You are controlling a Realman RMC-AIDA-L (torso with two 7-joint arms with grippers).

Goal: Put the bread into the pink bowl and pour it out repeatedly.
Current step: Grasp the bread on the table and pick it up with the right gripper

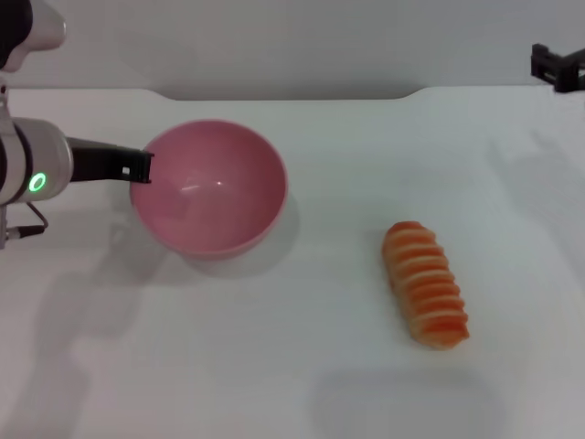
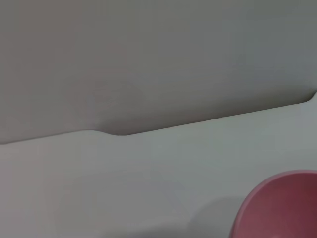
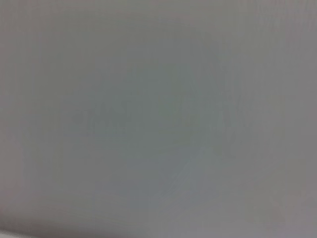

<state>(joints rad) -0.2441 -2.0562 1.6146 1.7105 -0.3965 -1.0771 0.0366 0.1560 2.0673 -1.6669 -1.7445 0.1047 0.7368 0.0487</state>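
Note:
The pink bowl is held a little above the white table at the left, empty, its opening tipped a little toward me. My left gripper reaches in from the left and grips the bowl's left rim. Part of the bowl also shows in the left wrist view. The bread, an orange-brown loaf with cream stripes, lies on the table to the right of the bowl, well apart from it. My right gripper is parked at the far right back edge, away from both.
The table's back edge meets a grey wall. The right wrist view shows only a plain grey surface.

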